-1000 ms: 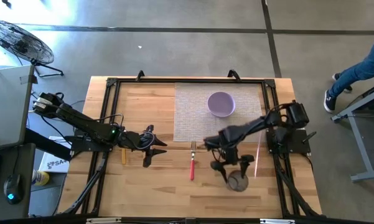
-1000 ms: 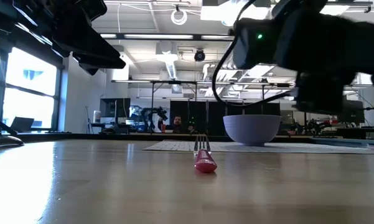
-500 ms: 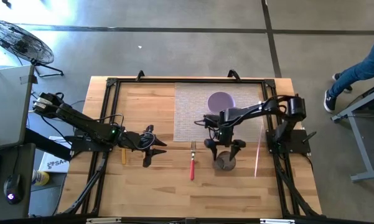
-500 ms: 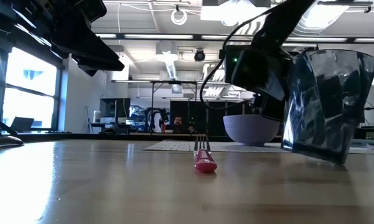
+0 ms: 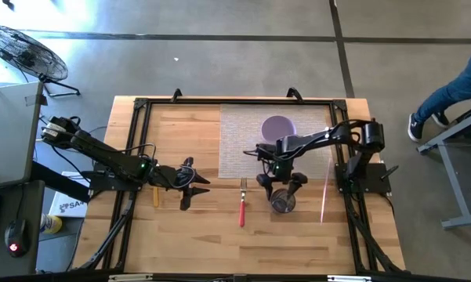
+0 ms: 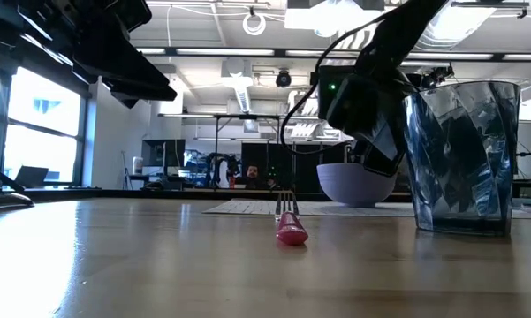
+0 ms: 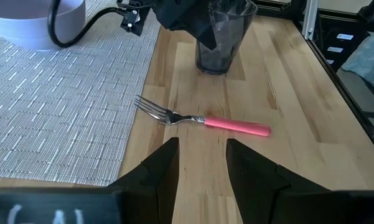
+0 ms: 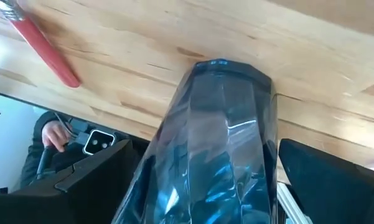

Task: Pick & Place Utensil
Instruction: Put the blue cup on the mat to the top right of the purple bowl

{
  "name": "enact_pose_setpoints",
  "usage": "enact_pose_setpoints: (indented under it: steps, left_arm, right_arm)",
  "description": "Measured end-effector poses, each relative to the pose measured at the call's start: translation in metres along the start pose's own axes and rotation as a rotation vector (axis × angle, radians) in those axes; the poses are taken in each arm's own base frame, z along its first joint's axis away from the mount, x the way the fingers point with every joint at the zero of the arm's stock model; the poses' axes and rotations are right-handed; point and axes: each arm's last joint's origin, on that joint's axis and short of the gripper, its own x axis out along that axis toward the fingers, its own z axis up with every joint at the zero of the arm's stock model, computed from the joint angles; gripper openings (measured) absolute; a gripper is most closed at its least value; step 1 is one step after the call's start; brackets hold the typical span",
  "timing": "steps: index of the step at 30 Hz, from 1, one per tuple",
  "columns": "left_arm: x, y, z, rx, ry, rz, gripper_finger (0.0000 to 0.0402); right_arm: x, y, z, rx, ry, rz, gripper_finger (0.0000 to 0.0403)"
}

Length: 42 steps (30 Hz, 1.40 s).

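Note:
A fork with a pink handle (image 5: pixel 241 205) lies flat on the wood near the mat's near edge; it also shows in the left wrist view (image 7: pixel 202 121) and the low view (image 6: pixel 290 225). Right of it stands a dark see-through faceted cup (image 5: pixel 282 202) (image 6: pixel 464 159), upright with its base on the table. My right gripper (image 5: pixel 280 186) is open around the cup. My left gripper (image 5: pixel 190 185) hovers open to the left of the fork, with its fingers (image 7: pixel 249 168) pointing toward it. A purple bowl (image 5: pixel 278 125) sits on the woven mat (image 5: pixel 239 141). My right gripper has the cup between its two open fingers (image 8: pixel 93 180), one on either side. The fingers come from the table's far side, slanting down. The cup stands upright with its base (image 6: pixel 464 228) on the wood.
A thin pink stick (image 5: pixel 325 196) lies right of the cup. A small yellow thing (image 5: pixel 156 196) lies by the left arm. Black frame rails (image 5: pixel 133 157) run along the table's sides. People show in the room beyond the table.
My right gripper carried the cup from near the table's near edge toward the far edge and left, closer to the fork. Half a second ago the cup hung tilted, clear of the wood. It now stands upright on the table.

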Motion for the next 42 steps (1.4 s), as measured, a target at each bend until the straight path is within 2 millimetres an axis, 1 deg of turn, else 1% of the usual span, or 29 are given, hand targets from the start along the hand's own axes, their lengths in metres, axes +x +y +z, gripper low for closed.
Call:
enact_pose_setpoints:
  steps: [3,6,10,12,15,17,19,21,23,26,30,37,40,42]
  left_arm:
    - [0.0,0.0,0.0,0.0,0.0,0.0,0.0129]
    - [0.0,0.0,0.0,0.0,-0.001,0.001,0.0129]
    - [0.0,0.0,-0.001,0.002,0.007,0.003,0.0129]
    - [0.0,0.0,-0.001,0.002,0.006,0.003,0.0129]
    - [0.0,0.0,-0.001,0.002,0.006,0.005,0.0129]
    - [0.0,0.0,0.0,0.002,0.005,0.005,0.0129]
    - [0.0,0.0,0.0,0.002,0.005,0.005,0.0129]
    - [0.0,0.0,-0.001,0.002,0.006,0.005,0.0129]
    - [0.0,0.0,-0.001,0.002,0.006,0.003,0.0129]
    - [0.0,0.0,0.0,0.002,0.006,0.001,0.0129]
    - [0.0,0.0,0.0,0.002,0.006,0.002,0.0129]
    - [0.0,0.0,0.0,0.001,0.006,0.002,0.0129]
    - [0.0,0.0,-0.001,0.002,0.006,0.002,0.0129]
    - [0.0,0.0,0.0,0.001,0.006,0.002,0.0129]
  right_arm:
    - [-0.006,0.002,0.002,-0.024,-0.02,0.03,0.0398]
    - [-0.016,0.004,0.001,-0.053,-0.066,0.068,0.0398]
    - [-0.037,0.008,-0.006,-0.108,-0.163,0.1,0.0397]
    - [-0.051,0.009,-0.014,-0.137,-0.227,0.097,0.0399]
    - [-0.074,0.009,-0.035,-0.182,-0.346,0.046,0.04]
    - [-0.087,0.006,-0.056,-0.21,-0.438,-0.008,0.0399]
    - [-0.093,0.003,-0.081,-0.234,-0.531,-0.062,0.0399]
    - [-0.094,-0.003,-0.106,-0.252,-0.606,-0.085,0.04]
    - [-0.089,-0.009,-0.131,-0.27,-0.652,-0.091,0.04]
    - [-0.075,-0.015,-0.165,-0.299,-0.678,-0.079,0.04]
    - [-0.05,-0.021,-0.197,-0.386,-0.731,-0.106,0.04]
    - [0.004,-0.034,-0.234,-0.595,-0.841,-0.205,0.04]
    - [0.028,-0.039,-0.246,-0.682,-0.867,-0.228,0.04]
    - [0.044,-0.043,-0.25,-0.74,-0.905,-0.265,0.04]
